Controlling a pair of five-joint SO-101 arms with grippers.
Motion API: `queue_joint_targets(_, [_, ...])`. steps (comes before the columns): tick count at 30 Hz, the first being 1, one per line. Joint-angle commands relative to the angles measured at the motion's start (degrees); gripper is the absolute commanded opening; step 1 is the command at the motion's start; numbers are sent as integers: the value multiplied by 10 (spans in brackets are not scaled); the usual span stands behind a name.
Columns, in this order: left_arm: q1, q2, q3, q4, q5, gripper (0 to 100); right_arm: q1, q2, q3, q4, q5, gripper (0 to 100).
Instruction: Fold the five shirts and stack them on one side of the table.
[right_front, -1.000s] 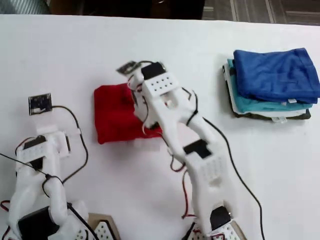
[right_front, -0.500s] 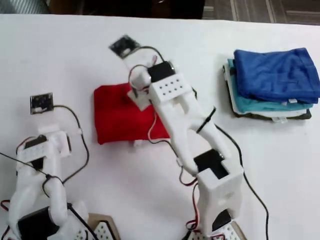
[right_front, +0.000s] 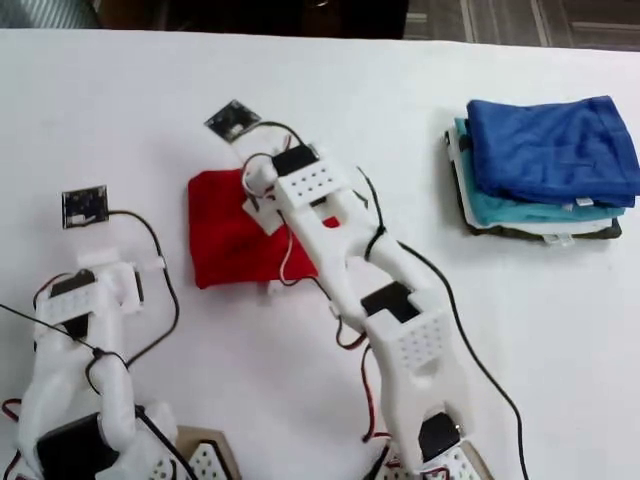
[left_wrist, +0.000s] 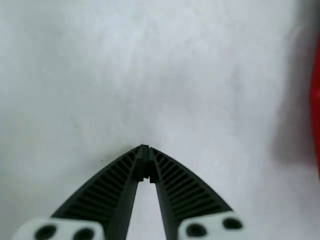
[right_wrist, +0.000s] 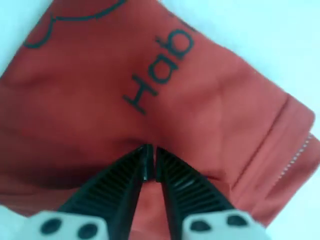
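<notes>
high view first: where is the red shirt (right_front: 225, 235) lying?

it is lying flat on the white table (right_front: 120, 100), near the middle, folded into a block. the right arm (right_front: 400, 320) is reaching over its far right part.

what are the right jaws doing?

they are closed, tips together, touching the red cloth beside some dark letters (right_wrist: 160, 65). i cannot tell if they are pinching any cloth.

and the left jaws?

they are closed too, tips touching each other, hanging over bare table. the left arm (right_front: 80, 330) is sitting folded back at the near left corner, not touching the shirt.

where are the other shirts sitting?

a stack of folded shirts (right_front: 545, 165) is sitting at the right side of the table, well apart from the red one. a blue shirt (right_front: 550, 140) is lying on top, and a teal one (right_front: 520, 208) is peeking out under it.
</notes>
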Motion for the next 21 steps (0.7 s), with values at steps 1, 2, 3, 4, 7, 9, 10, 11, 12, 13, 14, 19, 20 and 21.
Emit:
queue_joint_targets(1, [7, -18, -1, -10, 7, 28, 0, -6, -20, 23, 4, 20])
queue_joint_targets(2, [7, -18, -1, -10, 7, 28, 0, -12, -21, 36, 4, 20])
queue_joint_targets(3, [7, -18, -1, -10, 7, 28, 0, -18, -21, 49, 4, 20])
queue_joint_targets(4, [7, -18, -1, -10, 7, 28, 0, -24, -21, 60, 4, 20])
queue_joint_targets(7, [7, -18, -1, -10, 7, 28, 0, -41, -21, 101, 4, 20])
queue_joint_targets(9, [7, -18, -1, -10, 7, 28, 0, -45, -20, 130, 4, 20])
queue_joint_targets(10, [7, -18, -1, -10, 7, 28, 0, -47, -20, 145, 4, 20])
queue_joint_targets(11, [7, -18, -1, -10, 7, 28, 0, -48, -20, 158, 4, 20])
queue_joint_targets(12, [7, -18, -1, -10, 7, 28, 0, -49, -20, 170, 4, 20])
queue_joint_targets(13, [7, -18, -1, -10, 7, 28, 0, -49, -20, 183, 4, 20])
queue_joint_targets(14, [7, -18, -1, -10, 7, 28, 0, -49, -20, 195, 4, 20])
queue_joint_targets(19, [7, -18, -1, -10, 7, 28, 4, -50, -20, 251, 3, 20])
queue_joint_targets(20, [7, -18, -1, -10, 7, 28, 7, -50, -21, 260, 1, 20])
queue_joint_targets(21, [7, -18, -1, -10, 7, 28, 11, -52, -21, 265, 1, 20])
